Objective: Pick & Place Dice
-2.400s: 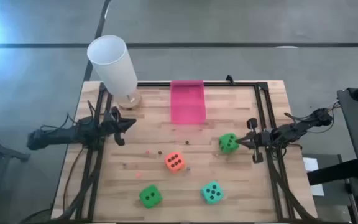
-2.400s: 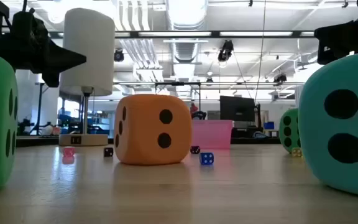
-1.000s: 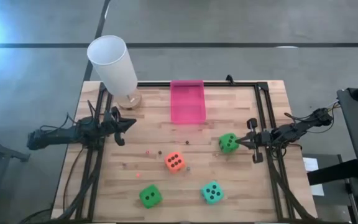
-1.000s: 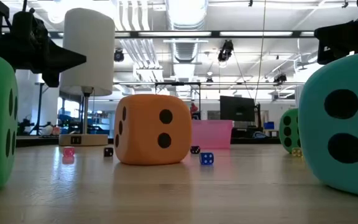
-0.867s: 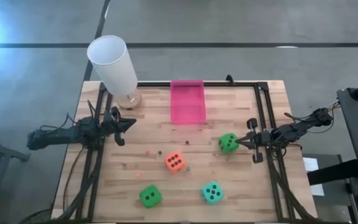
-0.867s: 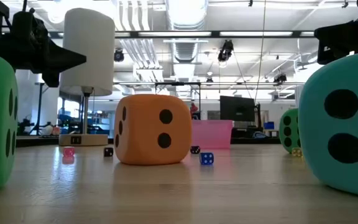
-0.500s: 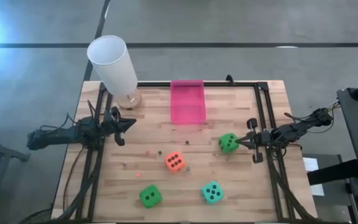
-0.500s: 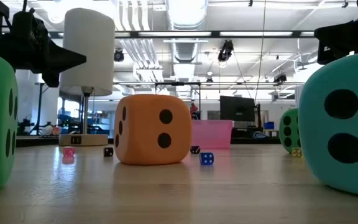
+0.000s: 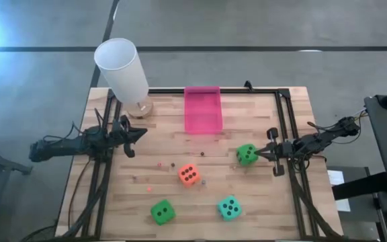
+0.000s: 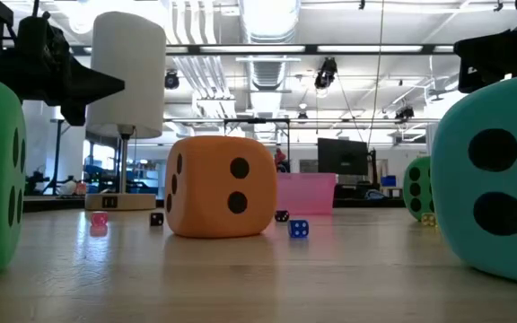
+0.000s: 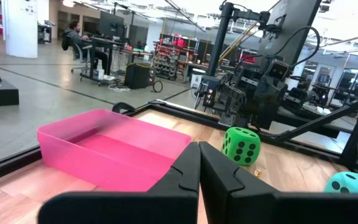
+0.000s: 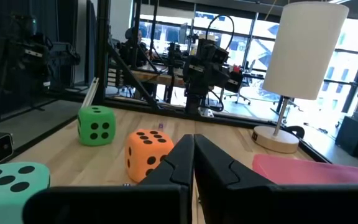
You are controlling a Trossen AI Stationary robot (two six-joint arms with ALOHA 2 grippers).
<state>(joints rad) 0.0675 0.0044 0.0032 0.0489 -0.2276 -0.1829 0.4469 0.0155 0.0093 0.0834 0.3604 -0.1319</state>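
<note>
Task progress: none of the dice appears to have been placed. The pink tray [image 9: 202, 111], judged to be the receptacle, lies at the middle of the counter's far edge and shows no die inside in the high view or the left wrist view. All four large dice rest on the bare wooden counter [image 9: 166, 144]: one green die [image 9: 246, 154] toward the right edge, the orange-red die [image 9: 188, 174] near the centre, the second green die [image 9: 162, 212] near the front edge left of centre, and the teal die [image 9: 229, 208] near the front edge right of centre. Four pick-and-place cycles therefore remain. The right pincer [image 9: 261, 154] is fully closed and empty, its tip well above the level of the right-hand green die. It must open before any grasp. The left pincer [image 9: 142, 134] is likewise closed and empty, above the left part of the counter, well apart from every die. Surface: light wood planking bounded by a dark metal frame [image 9: 284, 121]. A lamp [image 9: 121, 69] with a white cylindrical shade stands at the far left corner. Several much smaller dice [image 10: 299, 228], among them a blue, a pink and a dark one, lie scattered around the orange-red die. Room: an open workshop with a grey floor, ceiling strip lighting, desks, monitors and equipment racks; a person [image 11: 75, 37] sits at a desk in the background of the left wrist view.
</note>
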